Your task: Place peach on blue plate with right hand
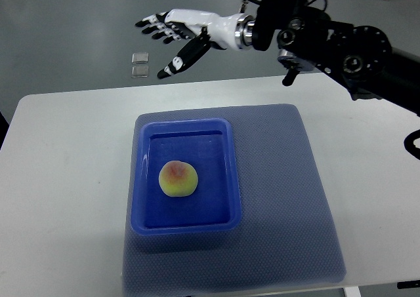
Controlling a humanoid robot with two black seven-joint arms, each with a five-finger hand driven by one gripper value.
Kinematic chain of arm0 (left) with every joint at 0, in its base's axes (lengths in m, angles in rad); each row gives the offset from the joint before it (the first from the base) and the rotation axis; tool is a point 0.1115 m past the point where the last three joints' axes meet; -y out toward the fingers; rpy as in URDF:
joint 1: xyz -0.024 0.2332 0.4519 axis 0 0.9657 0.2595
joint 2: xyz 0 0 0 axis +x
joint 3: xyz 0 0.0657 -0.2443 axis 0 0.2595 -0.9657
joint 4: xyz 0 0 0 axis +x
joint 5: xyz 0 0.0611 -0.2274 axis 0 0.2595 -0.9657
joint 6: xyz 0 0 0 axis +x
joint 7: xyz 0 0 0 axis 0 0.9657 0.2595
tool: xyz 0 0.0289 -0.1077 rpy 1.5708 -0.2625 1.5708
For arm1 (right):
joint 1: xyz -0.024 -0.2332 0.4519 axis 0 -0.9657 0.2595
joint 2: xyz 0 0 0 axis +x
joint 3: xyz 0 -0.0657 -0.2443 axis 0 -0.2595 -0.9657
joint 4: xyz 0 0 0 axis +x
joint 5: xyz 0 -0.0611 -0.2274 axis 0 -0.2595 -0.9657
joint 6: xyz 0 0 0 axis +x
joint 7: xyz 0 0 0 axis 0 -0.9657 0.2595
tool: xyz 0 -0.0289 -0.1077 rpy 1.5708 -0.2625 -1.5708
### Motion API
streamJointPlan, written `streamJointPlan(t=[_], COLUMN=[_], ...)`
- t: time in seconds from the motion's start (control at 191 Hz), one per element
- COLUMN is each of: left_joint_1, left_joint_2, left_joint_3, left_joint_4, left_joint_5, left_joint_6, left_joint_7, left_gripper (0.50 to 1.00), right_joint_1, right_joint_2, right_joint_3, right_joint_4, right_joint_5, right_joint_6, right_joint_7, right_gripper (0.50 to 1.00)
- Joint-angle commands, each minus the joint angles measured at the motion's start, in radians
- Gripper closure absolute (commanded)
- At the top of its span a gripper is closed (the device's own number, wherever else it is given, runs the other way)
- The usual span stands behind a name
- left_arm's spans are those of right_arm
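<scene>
Top view: we see the peach [178, 178] lying inside the blue plate [186, 223], a rectangular tray-like dish with raised walls. The fruit sits a little left of the plate's middle, yellow-green with a reddish blush on top, and nothing touches it.

The blue plate stands on a grey-blue mat [282, 198], toward the mat's left side. The mat in turn covers the middle of the white counter [59, 179].

We find the right robot hand [172, 31] well apart from the peach, up beyond the far edge of the counter. Its white and black fingers [155, 26] are spread wide and hold nothing, and the thumb points down and to the left. Its dark arm [341, 54] comes in from the right edge of the picture and crosses over the far right corner of the counter.

On the grey floor [65, 41] behind the counter, just left of the thumb's tip, we note two small square markers [140, 64] lying one next to the other.
</scene>
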Motion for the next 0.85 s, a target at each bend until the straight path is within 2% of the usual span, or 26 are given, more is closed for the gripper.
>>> streamJointPlan(t=[0.0,0.131,0.346,0.498,0.849], left_joint_1=[0.001,0.001,0.001,0.002,0.002], left_joint_2=[0.0,0.0,0.0,0.0,0.0], left_joint_3=[0.0,0.0,0.0,0.002,0.003], left_joint_4=[-0.004,-0.006,-0.006,-0.001,-0.003], left_joint_5=[0.001,0.001,0.001,0.001,0.001], left_joint_6=[0.0,0.0,0.002,0.002,0.002], left_joint_7=[0.0,0.0,0.0,0.0,0.0], left_gripper=[0.5,0.5,0.5,0.5,0.5], right_joint_1=[-0.195,-0.371,-0.537,-0.607,-0.629], right_joint_2=[-0.033,-0.015,0.091,0.12,0.137], right_joint_3=[0.252,0.509,0.707,0.726,0.723], right_joint_4=[-0.001,-0.002,-0.051,-0.063,-0.106], right_joint_5=[0.115,0.219,0.409,0.443,0.445], right_joint_6=[0.001,0.001,0.001,0.014,0.012], right_joint_7=[0.042,0.111,0.126,0.165,0.168], right_gripper=[0.568,0.566,0.568,0.568,0.568])
